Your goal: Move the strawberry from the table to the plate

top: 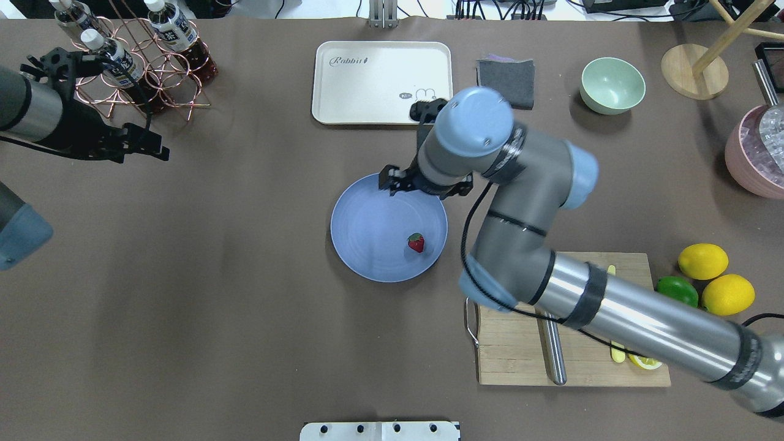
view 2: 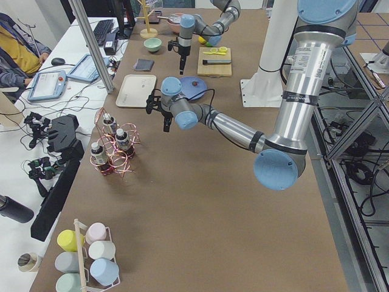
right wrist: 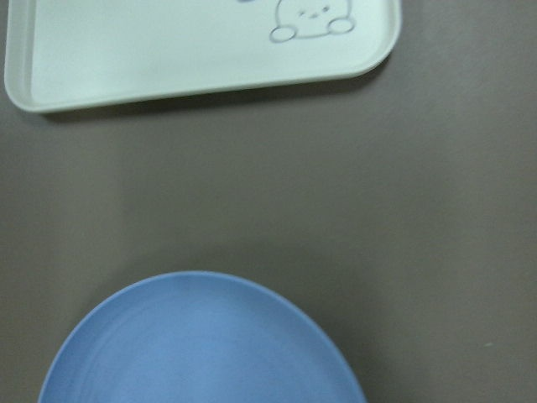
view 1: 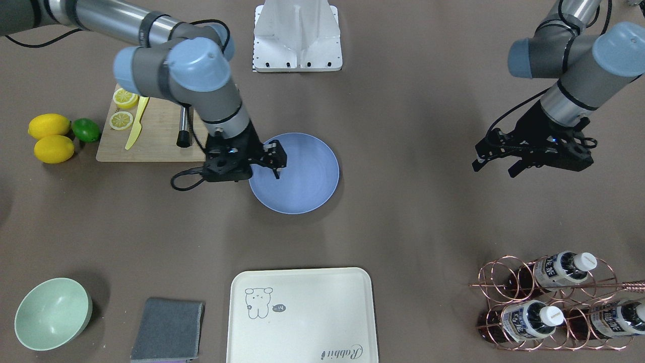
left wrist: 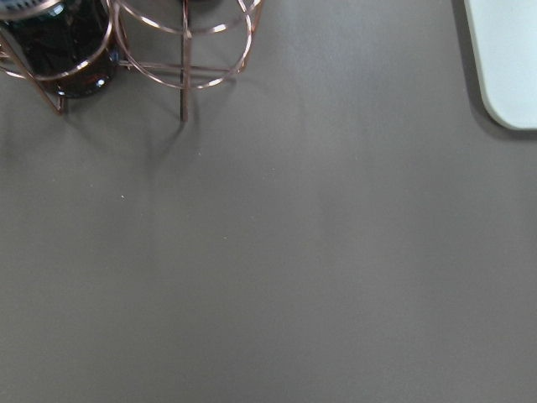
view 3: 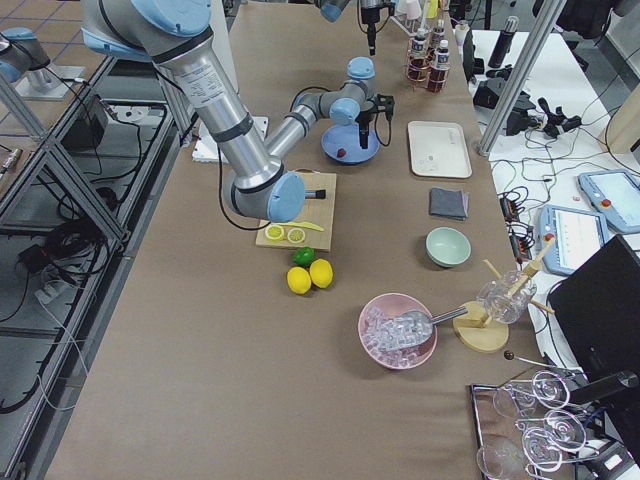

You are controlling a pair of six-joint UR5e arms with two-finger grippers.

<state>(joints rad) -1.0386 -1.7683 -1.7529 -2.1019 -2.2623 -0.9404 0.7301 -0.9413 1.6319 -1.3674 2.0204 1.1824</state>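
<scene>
The strawberry (top: 416, 242), small and dark red, lies on the round blue-grey plate (top: 367, 251), toward its right side. In the front-facing view my right arm hides it. My right gripper (top: 395, 179) hangs over the plate's far rim (view 1: 307, 194), apart from the berry, and its jaws look open with nothing between them. The right wrist view shows only the plate's edge (right wrist: 210, 336), part of the cream tray and bare brown table (right wrist: 336, 185). My left gripper (view 1: 493, 167) hovers open and empty over the table far from the plate, beside the bottle rack.
A wooden cutting board (top: 520, 343) with lemon slices and a knife lies by my right arm, two lemons (top: 703, 261) and a lime (top: 677, 289) beside it. A cream tray (top: 367, 86), grey cloth (top: 506, 75), green bowl (top: 612, 84) and copper bottle rack (top: 153, 67) line the far side.
</scene>
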